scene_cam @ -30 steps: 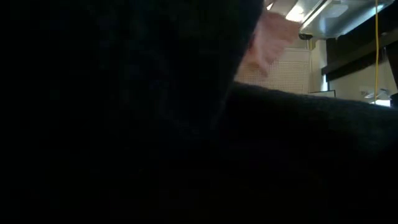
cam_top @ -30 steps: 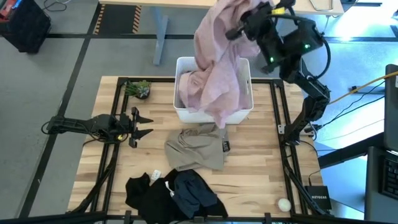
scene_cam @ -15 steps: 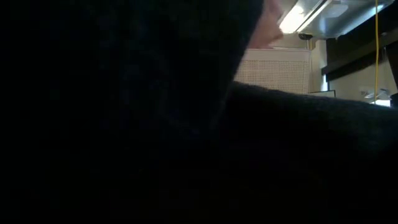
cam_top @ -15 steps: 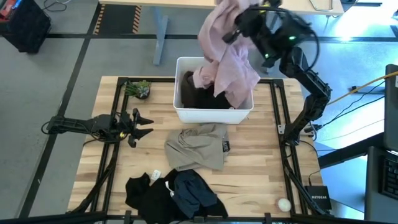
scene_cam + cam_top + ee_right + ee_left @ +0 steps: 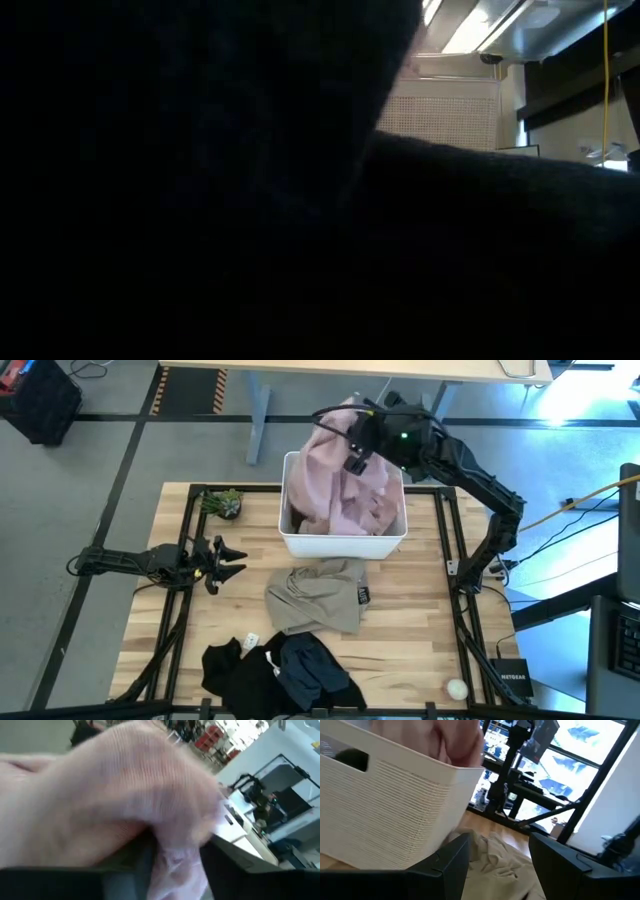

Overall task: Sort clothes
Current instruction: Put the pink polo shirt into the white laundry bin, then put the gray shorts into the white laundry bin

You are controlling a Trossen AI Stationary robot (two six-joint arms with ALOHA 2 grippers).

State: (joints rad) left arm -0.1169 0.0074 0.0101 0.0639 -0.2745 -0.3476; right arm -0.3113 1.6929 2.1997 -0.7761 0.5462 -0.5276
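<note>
A pale pink garment fills the white bin at the table's far middle, bunched up and rising above the rim. My right gripper is over the bin, opening at the garment's top. My left gripper waits open and empty at the table's left, its fingers toward the bin. A khaki beige garment lies crumpled on the table in front of the bin. Black and navy garments lie in a heap near the front edge. What lies under the pink garment is hidden. My right gripper is opening to release a bunched fold of the pink garment between its two fingers, at the garment's top; several layers, it seems. The fingers slant down from the table's far right. The cloth hangs slack below them and its lower part rests in the bin.
A small green plant stands at the far left of the table. A small white ball lies at the near right corner. Dark cloth right in front of the low camera blocks nearly all of that view. Bare wood shows right of the khaki garment.
My right gripper has lifted the pink garment off the bin's front rim, then gone down and toward the table's left over the bin. The garment, which hung over the front wall, now lies bunched inside the bin and covers its inside.
</note>
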